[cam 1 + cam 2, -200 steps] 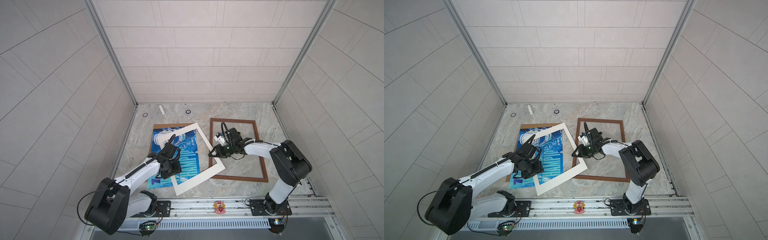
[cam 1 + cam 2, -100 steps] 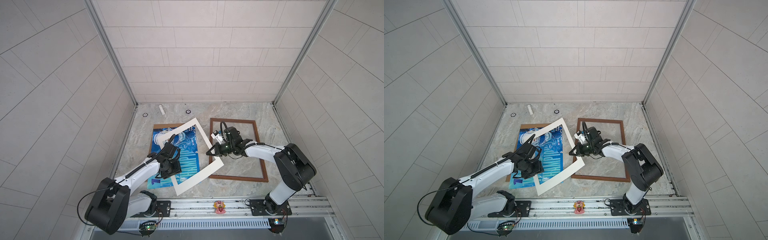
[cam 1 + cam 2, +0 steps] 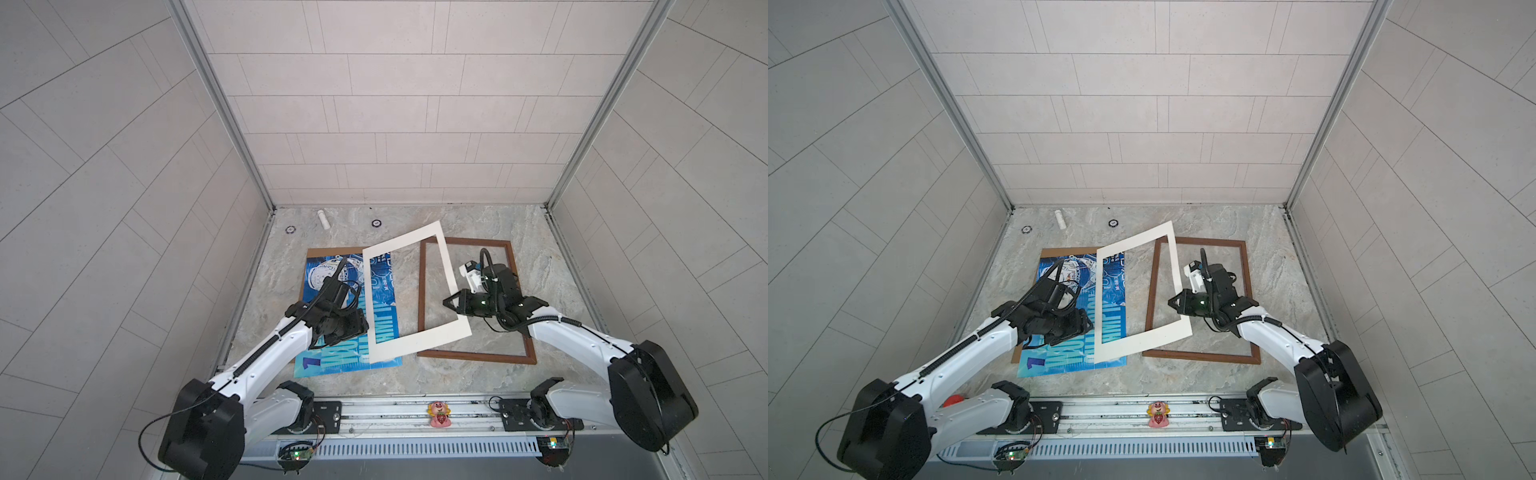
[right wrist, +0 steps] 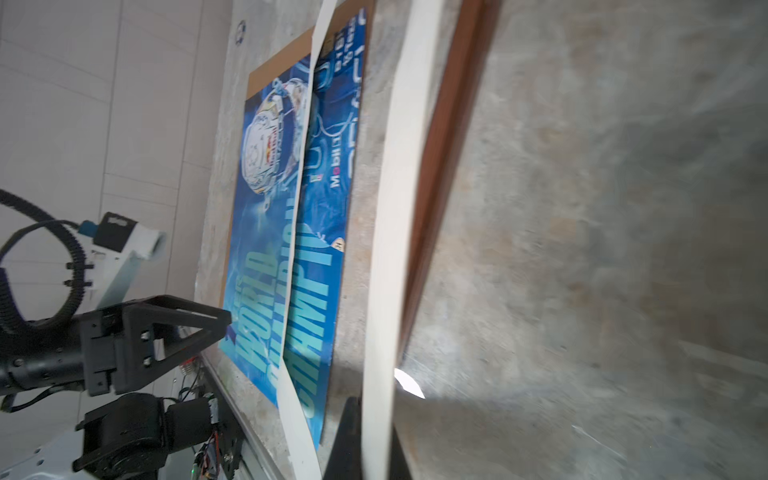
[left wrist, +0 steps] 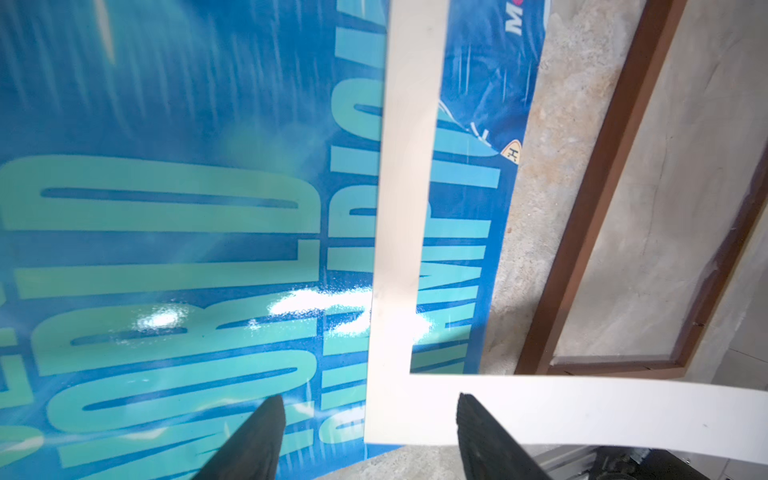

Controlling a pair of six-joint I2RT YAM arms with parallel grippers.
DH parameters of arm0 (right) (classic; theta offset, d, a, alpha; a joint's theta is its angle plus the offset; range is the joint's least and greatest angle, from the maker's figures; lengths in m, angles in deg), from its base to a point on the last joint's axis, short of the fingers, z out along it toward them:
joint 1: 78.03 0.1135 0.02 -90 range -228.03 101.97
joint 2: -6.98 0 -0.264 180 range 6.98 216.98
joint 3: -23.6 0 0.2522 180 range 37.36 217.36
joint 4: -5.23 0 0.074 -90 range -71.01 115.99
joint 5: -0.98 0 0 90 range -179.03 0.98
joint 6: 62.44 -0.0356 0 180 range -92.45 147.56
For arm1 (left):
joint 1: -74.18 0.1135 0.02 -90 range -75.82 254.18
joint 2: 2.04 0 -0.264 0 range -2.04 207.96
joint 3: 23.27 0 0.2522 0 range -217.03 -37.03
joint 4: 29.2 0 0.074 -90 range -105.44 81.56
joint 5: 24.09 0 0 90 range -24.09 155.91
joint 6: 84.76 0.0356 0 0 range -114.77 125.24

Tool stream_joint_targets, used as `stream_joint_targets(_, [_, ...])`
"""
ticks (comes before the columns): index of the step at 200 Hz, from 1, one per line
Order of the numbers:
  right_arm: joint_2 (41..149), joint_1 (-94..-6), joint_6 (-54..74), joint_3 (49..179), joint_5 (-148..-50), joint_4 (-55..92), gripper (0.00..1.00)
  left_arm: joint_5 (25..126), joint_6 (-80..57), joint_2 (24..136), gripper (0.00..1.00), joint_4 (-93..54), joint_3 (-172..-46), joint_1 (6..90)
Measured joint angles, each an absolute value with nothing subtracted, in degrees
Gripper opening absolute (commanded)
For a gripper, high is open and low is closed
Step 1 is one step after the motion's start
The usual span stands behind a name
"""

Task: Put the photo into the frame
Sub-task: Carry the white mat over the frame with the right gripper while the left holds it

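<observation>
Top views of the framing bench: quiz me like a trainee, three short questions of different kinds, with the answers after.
1. True or false: the right gripper is shut on the cream mat board.
2. The photo lies on: A) the cardboard backing board; B) a metal tray; C) a folded towel.
3. Fill in: the ___ gripper stands open above the photo.
Key: 1 true; 2 A; 3 the left gripper.

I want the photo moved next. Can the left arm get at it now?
Probably yes: the left tool hangs open over the photo, mostly bare; the white mat overlaps only one side.
</observation>
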State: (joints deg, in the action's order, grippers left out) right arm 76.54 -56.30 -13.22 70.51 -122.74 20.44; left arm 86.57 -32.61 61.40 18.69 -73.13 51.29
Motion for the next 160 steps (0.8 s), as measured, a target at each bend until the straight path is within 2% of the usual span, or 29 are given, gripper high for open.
stream_joint_targets(45, [65.88,-65.76,-15.23,65.86,-122.32,25.51,0.0,96.96,-32.28,66.71,0.71,13.23,-72.25,51.13])
stream_joint_targets(81, [66.01,-77.21,-19.25,65.79,-132.03,26.89,0.0,102.46,-33.62,71.17,0.72,7.02,-71.07,49.08])
stream_joint_targets(122, [70.01,-82.9,-25.94,65.83,-145.1,26.54,0.0,107.73,-38.71,75.65,0.74,-4.56,-69.19,48.21])
stream_joint_targets(142, [70.23,-84.06,-32.32,64.41,-149.19,21.01,0.0,109.66,-40.76,77.83,0.74,-10.09,-69.17,47.66])
stream_joint_targets(160, [70.66,-84.17,-42.42,60.46,-151.92,8.49,0.0,110.68,-41.75,79.28,0.74,-13.33,-69.17,47.24])
